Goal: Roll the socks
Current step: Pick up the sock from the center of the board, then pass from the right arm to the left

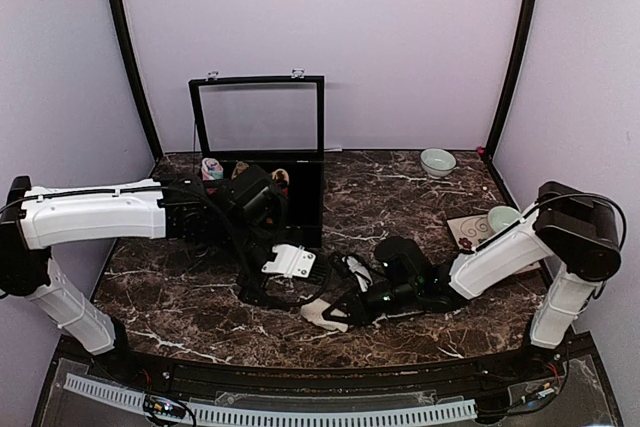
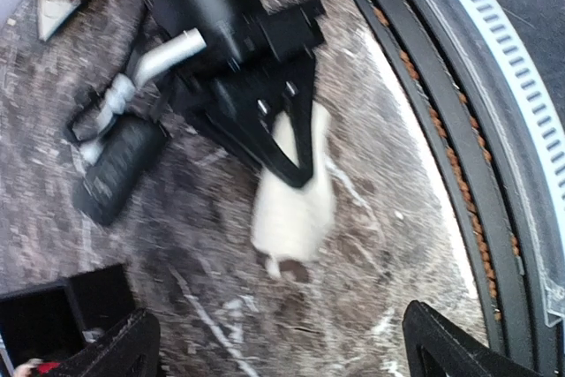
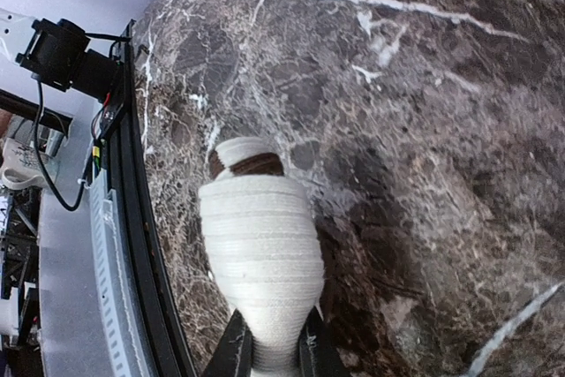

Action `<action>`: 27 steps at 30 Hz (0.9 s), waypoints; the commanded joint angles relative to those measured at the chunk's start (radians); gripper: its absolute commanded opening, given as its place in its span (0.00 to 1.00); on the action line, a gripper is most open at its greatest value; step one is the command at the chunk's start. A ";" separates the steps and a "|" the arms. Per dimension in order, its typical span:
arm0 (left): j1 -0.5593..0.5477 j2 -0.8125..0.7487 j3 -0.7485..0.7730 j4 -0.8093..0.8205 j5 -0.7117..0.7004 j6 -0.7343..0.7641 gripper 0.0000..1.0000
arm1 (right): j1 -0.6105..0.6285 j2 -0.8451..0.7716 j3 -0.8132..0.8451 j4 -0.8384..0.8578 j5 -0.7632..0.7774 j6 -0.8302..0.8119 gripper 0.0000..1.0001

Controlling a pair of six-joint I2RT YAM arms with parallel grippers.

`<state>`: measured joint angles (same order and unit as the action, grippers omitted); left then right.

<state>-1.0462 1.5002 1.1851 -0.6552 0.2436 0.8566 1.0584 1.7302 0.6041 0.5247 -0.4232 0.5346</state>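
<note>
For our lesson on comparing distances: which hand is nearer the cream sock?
Right. The right hand grips the cream sock at one end; the left hand hangs open above it, apart.

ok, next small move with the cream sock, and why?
Probably bring the open left end effector down to the brown-tipped end of the cream sock. The right end effector pinches only the opposite end, and the sock is already rolled into a short bundle, so tightening the roll likely needs a second hold.
</note>
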 commanded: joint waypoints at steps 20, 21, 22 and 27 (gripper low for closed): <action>-0.046 -0.104 0.028 0.013 -0.261 0.160 0.95 | -0.032 -0.081 0.311 -0.012 -0.211 0.108 0.00; -0.046 -0.123 0.023 0.016 -0.266 0.188 0.95 | -0.031 -0.085 0.315 -0.026 -0.217 0.106 0.00; -0.046 -0.141 0.016 0.023 -0.275 0.210 0.94 | -0.031 -0.088 0.321 -0.046 -0.219 0.103 0.00; -0.046 -0.185 0.005 0.041 -0.297 0.266 0.88 | -0.025 -0.101 0.347 -0.068 -0.216 0.141 0.00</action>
<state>-1.0908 1.3582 1.2079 -0.6369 -0.0238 1.0492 1.0275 1.6623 0.9073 0.4545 -0.6151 0.6361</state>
